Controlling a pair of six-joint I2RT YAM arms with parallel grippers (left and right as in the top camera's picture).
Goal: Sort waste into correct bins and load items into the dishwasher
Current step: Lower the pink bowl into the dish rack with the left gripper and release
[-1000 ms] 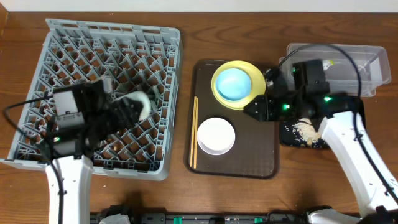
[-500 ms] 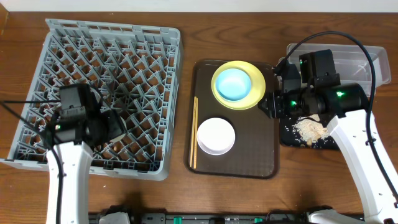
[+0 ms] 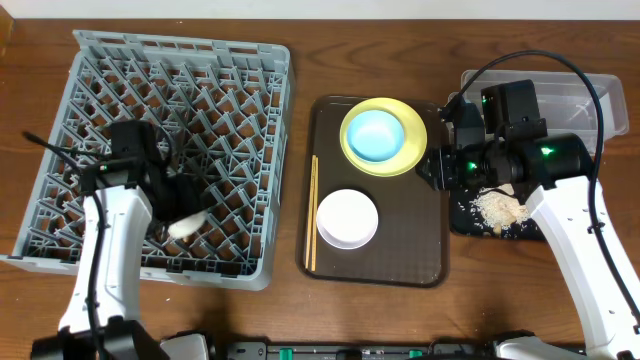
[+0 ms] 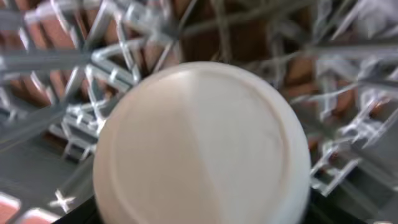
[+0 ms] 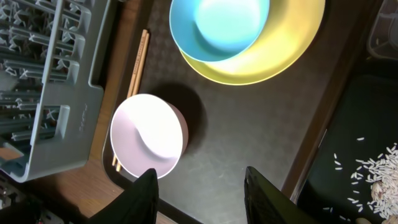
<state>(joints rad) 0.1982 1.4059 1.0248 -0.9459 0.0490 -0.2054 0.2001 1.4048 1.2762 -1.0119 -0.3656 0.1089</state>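
My left gripper [image 3: 180, 205] is low over the grey dish rack [image 3: 230, 60], shut on the small white cup [image 3: 188, 222]. The cup's base [image 4: 199, 143] fills the left wrist view among the pegs, and the fingers are hidden. My right gripper [image 3: 432, 168] is open and empty above the brown tray, with its fingers [image 5: 199, 177] to the right of the pale pink bowl [image 5: 149, 134]. The light blue bowl [image 3: 375, 135] sits in the yellow plate [image 3: 412, 148]. The chopsticks [image 3: 312, 210] lie along the tray's left side. Rice crumbs [image 3: 497, 208] lie in the black tray [image 3: 465, 215]. The wrapper is hidden.
The brown serving tray [image 3: 400, 250] holds the plate, the bowls and the chopsticks. The clear tub [image 3: 590, 100] stands at the back right, partly behind my right arm. The rack's corner [image 5: 43, 74] shows in the right wrist view.
My left arm has carried the white cup from the rack's middle toward its near left part and lowered it. My right arm drew a little to the right beside the yellow plate, then stayed still.
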